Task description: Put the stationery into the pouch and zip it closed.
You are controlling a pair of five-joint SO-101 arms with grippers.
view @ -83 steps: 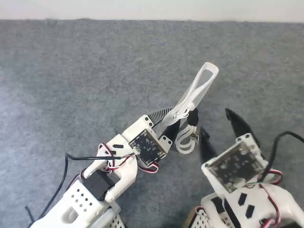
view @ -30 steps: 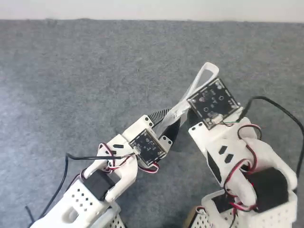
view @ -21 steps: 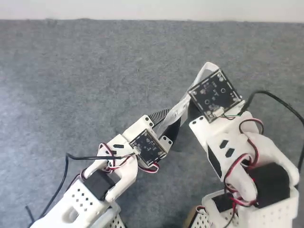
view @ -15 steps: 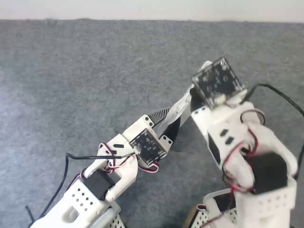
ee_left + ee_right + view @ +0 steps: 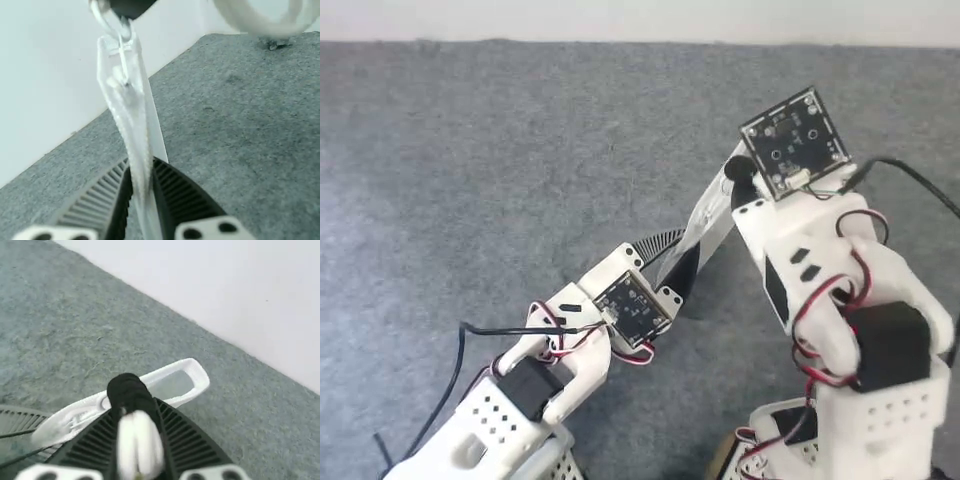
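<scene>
Left gripper [image 5: 141,172] clenched on 1 end of the clear pouch [image 5: 712,215] | right gripper [image 5: 134,405] grasping a bundled white cord with a black wrap | we see the pouch edge-on, its other end free above the grey mat [image 5: 470,150], long axis slanting from the left gripper toward the far edge.

Surface: grey felt-like mat [image 5: 470,150] covering the table.
Far edge: white wall [image 5: 620,20], well beyond the left arm [image 5: 550,375].
On mat: black cable [image 5: 448,395], just beside the left arm.
</scene>
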